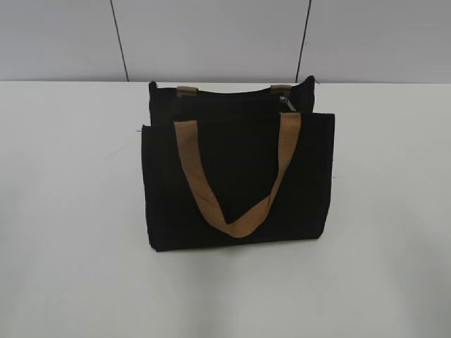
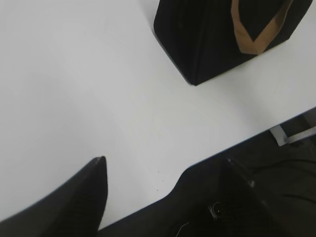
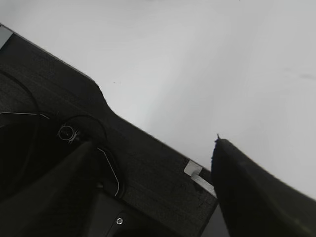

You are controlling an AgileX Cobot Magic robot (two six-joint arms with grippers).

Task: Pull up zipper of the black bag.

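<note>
The black bag (image 1: pixel 236 179) stands upright in the middle of the white table (image 1: pixel 70 211), with its front tan handle hanging down in a V. The zipper (image 1: pixel 232 96) runs along the top edge. Its small silvery pull (image 1: pixel 287 104) sits near the right end. The bag's lower corner also shows in the left wrist view (image 2: pixel 207 39), far ahead of my left gripper (image 2: pixel 165 160), which is open and empty above the table's front edge. My right gripper (image 3: pixel 153 140) is open and empty over the table's front edge; the bag is out of that view. Neither gripper shows in the exterior view.
A grey panelled wall (image 1: pixel 211 35) rises behind the table. The table's front edge (image 2: pixel 232 145) has a curved cut-out, with dark floor, cables and a metal frame below it in both wrist views.
</note>
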